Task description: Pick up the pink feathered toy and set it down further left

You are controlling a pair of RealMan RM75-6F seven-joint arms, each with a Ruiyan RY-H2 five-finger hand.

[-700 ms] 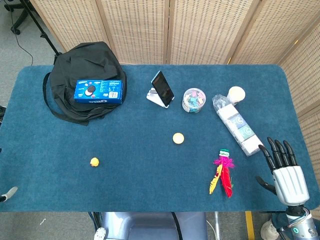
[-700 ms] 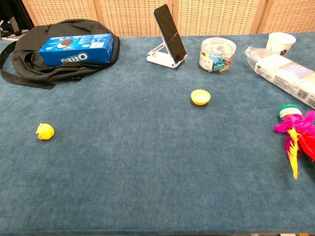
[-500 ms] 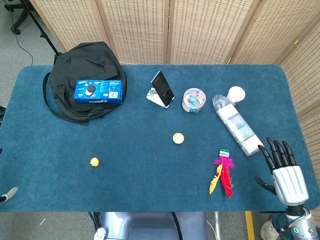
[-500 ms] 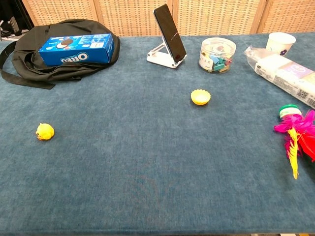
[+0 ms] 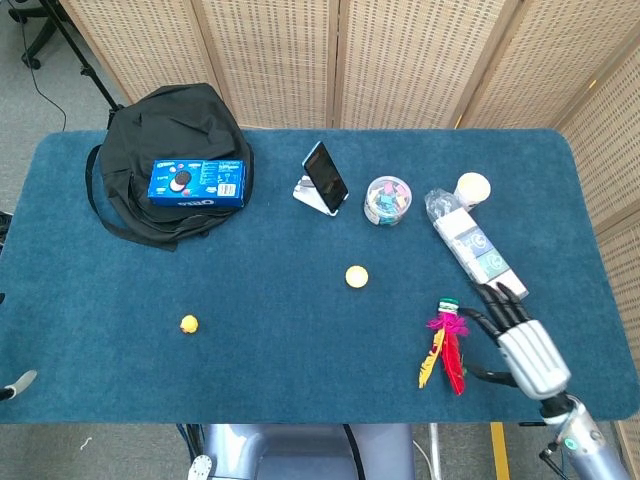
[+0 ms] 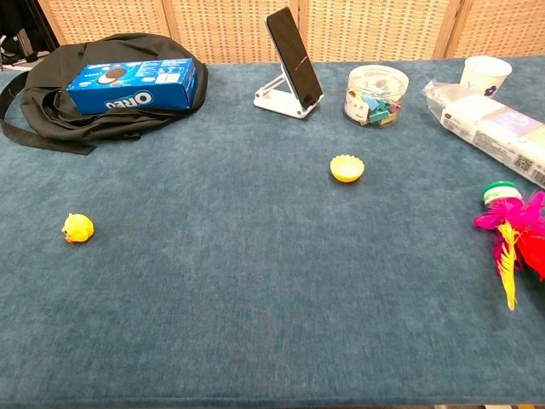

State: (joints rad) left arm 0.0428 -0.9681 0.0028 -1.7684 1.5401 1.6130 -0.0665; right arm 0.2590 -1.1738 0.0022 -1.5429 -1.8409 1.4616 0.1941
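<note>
Now right hand [image 5: 515, 335] spread beside feathered toy [image 5: 447, 345]

Pink feathered toy [image 6: 513, 236] at right edge

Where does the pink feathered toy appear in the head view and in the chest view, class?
Head view: pink feathered toy lies lower right on the table, just left of the right robot hand.
Chest view: it lies at the far right edge; no robot hand shows.
Shared landmark: the small yellow cup, up-left of it.
</note>
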